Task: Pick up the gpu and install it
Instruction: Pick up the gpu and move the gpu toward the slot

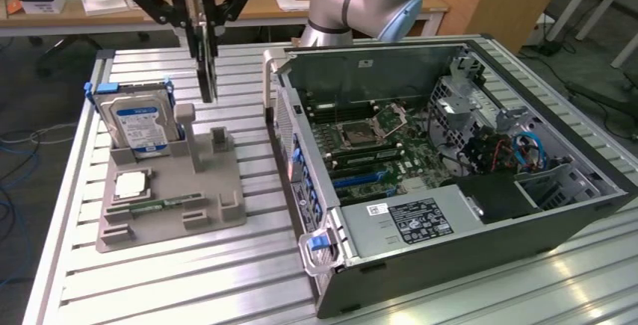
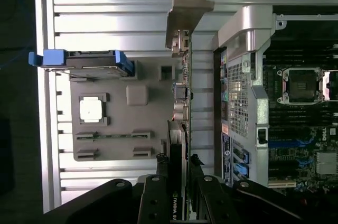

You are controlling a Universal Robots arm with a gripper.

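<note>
Robotics lab: slotted aluminium table (image 1: 179,280), robot arm (image 1: 359,0).

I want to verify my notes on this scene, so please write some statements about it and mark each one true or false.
1. The fingers grip the gpu. True.
2. The gpu is seated on the motherboard. False: it hangs from the fingers in the air, outside the computer case.
3. The hard drive stands upright in the grey holder. True.
4. The computer case is closed. False: its side is open and the motherboard shows inside.
</note>
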